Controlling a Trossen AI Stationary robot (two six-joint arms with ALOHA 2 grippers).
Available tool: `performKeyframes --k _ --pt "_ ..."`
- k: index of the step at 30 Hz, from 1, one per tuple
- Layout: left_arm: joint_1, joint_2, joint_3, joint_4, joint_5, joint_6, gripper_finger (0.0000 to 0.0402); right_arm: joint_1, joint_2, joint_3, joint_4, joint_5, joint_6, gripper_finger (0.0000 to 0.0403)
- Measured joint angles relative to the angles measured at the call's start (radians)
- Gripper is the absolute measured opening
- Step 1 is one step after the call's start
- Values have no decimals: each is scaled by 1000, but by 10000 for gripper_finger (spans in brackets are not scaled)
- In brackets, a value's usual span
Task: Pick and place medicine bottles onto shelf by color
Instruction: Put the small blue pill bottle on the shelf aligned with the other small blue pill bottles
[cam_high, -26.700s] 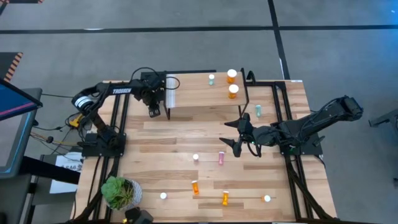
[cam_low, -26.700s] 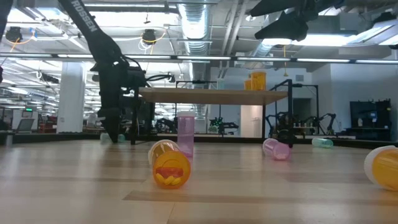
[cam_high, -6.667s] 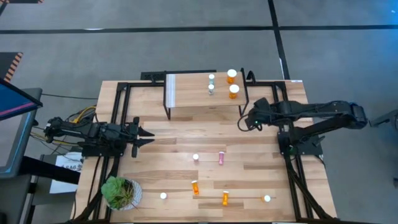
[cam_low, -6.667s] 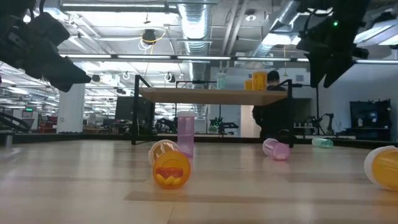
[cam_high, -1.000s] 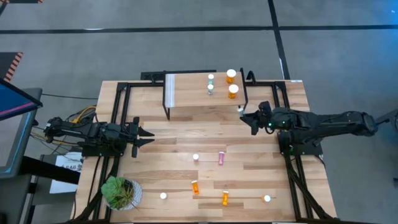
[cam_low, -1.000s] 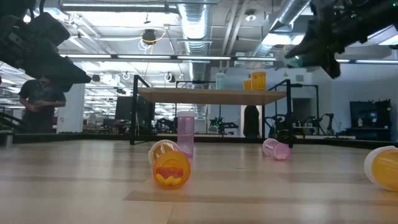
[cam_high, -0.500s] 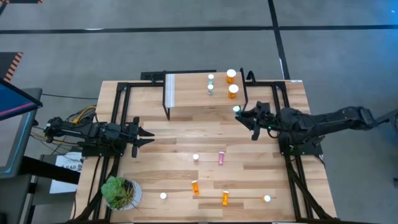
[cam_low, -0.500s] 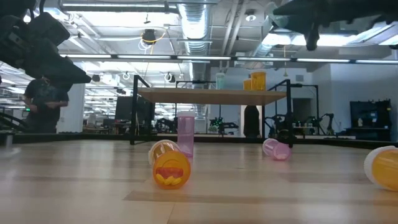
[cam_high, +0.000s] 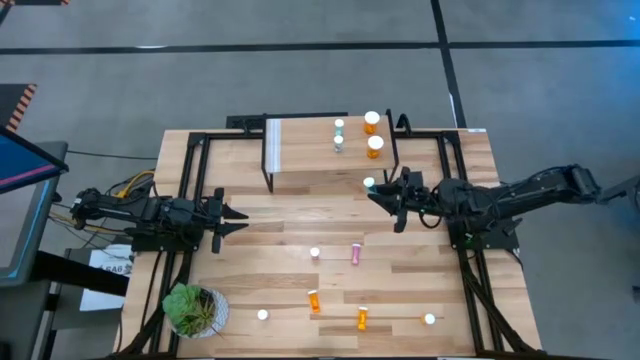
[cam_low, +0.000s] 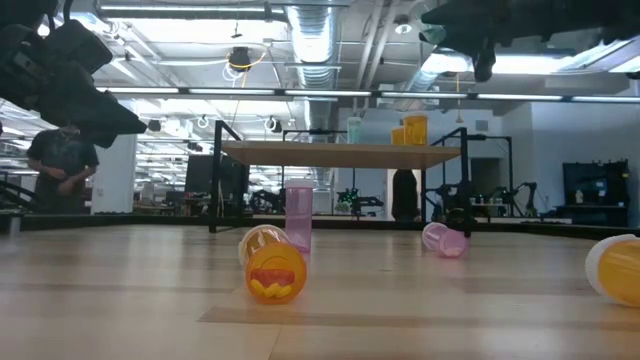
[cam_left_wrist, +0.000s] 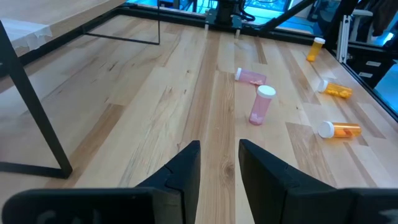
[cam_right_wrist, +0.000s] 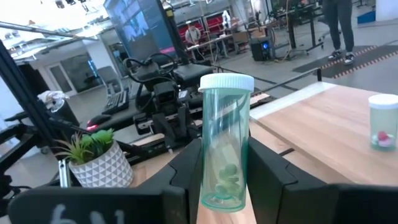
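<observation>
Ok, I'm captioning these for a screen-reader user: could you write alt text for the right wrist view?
The right gripper holds a pale green medicine bottle with a white cap upright between its two dark fingers. Beyond it are a potted plant in a white pot, the shelf top with another green bottle, and a workshop room.

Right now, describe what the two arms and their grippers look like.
Both arms are dark, matte, jointed links. The left gripper and right gripper each end in two broad black fingers. Yellow and orange cables bunch at the left arm's base.
</observation>
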Motion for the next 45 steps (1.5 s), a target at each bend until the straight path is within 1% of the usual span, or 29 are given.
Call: performKeyframes --k 10,18,22,29,31,35,37,40,42,45 --pt "0 0 0 0 0 0 98 3 4 0 50 0 -5 120" --pt "0 0 0 0 0 0 98 35 7 0 91 0 -59 120" --pt "0 0 0 0 0 0 98 70 43 -1 162 -1 -120 120" --pt "0 0 -1 12 -8 0 98 115 157 0 314 -1 -221 120" --pt "0 0 -4 33 -35 -11 98 120 189 -1 361 -1 -247 120" --pt "0 0 -7 95 -84 -97 98 115 251 0 461 -1 -273 120" --pt "0 0 -7 118 -119 -91 98 113 282 10 487 -1 -296 120" --pt "0 0 -6 180 -198 -64 98 106 315 41 484 -1 -320 120" --pt "0 0 -6 228 -268 -59 98 100 330 61 482 -2 -329 120" --pt "0 0 -6 304 -345 -97 98 95 352 84 477 -2 -365 120"
